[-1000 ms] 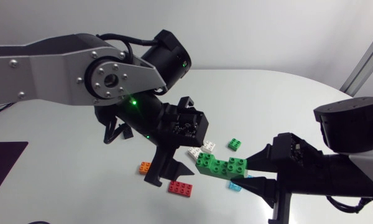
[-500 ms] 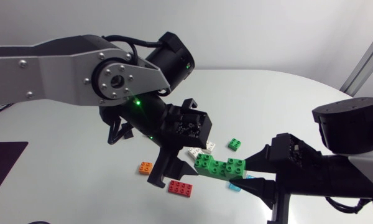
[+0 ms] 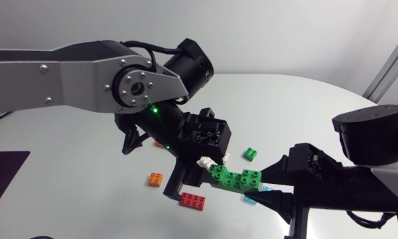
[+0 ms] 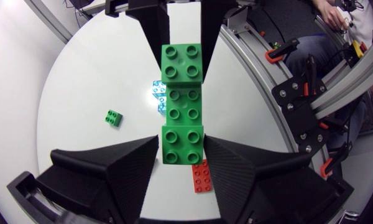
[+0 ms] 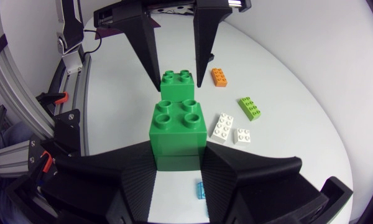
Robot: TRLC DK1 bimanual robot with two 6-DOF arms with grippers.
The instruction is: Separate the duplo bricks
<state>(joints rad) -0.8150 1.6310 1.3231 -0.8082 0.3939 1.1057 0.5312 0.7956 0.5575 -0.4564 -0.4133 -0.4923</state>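
Green duplo stack (image 3: 235,178): several green bricks joined in a row, centre-right of table (image 3: 305,106), lying left-right btwn both grippers, over a light-blue brick (image 3: 251,197).
R gripper (image 5: 177,155): clamped on stack's right end, a finger pressed to each side.
L gripper (image 4: 181,140): clamped on stack's left end, a finger pressed to each side.
L arm: comes in from left, reaches past the middle.
Red brick (image 3: 193,200): on table, just near-left of stack, partly under it in L wrist view.
Orange brick (image 3: 155,178): left of stack, well apart from it.
Small green brick (image 3: 251,154): just beyond stack, far side.
White brick (image 3: 204,162): beside L gripper, far side of stack's left end.
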